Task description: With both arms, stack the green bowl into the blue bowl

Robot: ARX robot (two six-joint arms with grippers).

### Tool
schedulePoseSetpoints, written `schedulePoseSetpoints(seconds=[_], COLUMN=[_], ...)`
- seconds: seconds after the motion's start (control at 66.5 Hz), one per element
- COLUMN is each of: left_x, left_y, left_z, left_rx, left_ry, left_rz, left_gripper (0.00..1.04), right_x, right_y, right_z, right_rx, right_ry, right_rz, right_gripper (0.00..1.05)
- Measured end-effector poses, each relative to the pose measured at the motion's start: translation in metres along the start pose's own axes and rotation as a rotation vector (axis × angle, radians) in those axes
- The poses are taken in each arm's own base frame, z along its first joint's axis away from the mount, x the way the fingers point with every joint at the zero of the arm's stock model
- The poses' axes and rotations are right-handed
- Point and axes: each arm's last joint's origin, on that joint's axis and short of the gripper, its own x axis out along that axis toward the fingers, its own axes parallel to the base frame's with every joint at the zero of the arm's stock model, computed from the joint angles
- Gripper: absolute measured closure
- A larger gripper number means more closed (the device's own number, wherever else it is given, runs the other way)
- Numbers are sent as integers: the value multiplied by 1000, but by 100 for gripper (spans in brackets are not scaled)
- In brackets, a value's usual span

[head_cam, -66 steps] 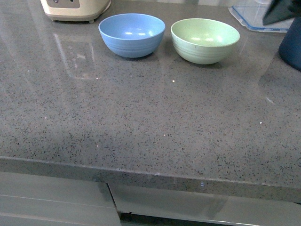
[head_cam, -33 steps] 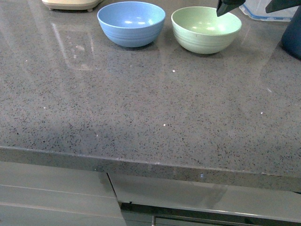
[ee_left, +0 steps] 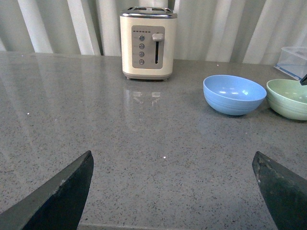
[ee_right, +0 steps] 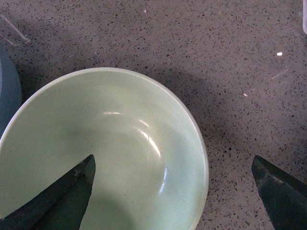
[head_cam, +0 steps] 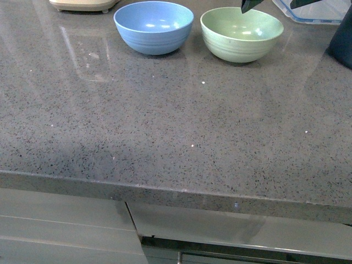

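On the grey speckled counter, the blue bowl (head_cam: pixel 153 26) and the green bowl (head_cam: pixel 242 34) stand upright side by side, a small gap between them, both empty. My right gripper (head_cam: pixel 273 4) hangs open above the green bowl's right rim. In the right wrist view, one finger (ee_right: pixel 67 196) is over the green bowl (ee_right: pixel 110 153) and the other is over bare counter beyond its rim. My left gripper (ee_left: pixel 172 154) is open over the counter's near part, well short of the blue bowl (ee_left: pixel 234 94) and the green bowl (ee_left: pixel 289 98). It holds nothing.
A cream toaster (ee_left: pixel 147 42) stands at the back left of the blue bowl. Right of the green bowl are a clear lidded container (head_cam: pixel 308 14) and a dark navy pot (head_cam: pixel 342 41). The counter's front edge (head_cam: pixel 165 192) runs near the robot.
My right gripper has moved left from the back right corner to above the green bowl's right rim. Both bowls stay put. The front view has shifted a little.
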Motion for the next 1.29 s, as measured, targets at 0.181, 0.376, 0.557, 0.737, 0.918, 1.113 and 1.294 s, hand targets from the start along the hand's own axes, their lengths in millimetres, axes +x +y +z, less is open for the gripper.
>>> schedulePoseSetpoints(seconds=[0.181,0.376,0.557,0.737,0.918,1.113,1.294], left_x=[0,0,0,0,0,0,0], left_y=[0,0,0,0,0,0,0], left_z=[0,0,0,0,0,0,0], left_rx=[0,0,0,0,0,0,0], left_ry=[0,0,0,0,0,0,0], left_rz=[0,0,0,0,0,0,0], left_gripper=[7,7,7,7,7,7,7], right_x=[7,16,24,20,12,4,-2], right_y=[-2,-2,-2,-1,2,2,2], right_z=[-2,-19,-39,-42,-41,-49,-56], right_rx=[5,13,26,34,53,71,91], right_ry=[11,54,104,97,55,53,60], right_rz=[8,15,27,34,55,53,52], right_gripper=[10,10,10,12,42,74,100])
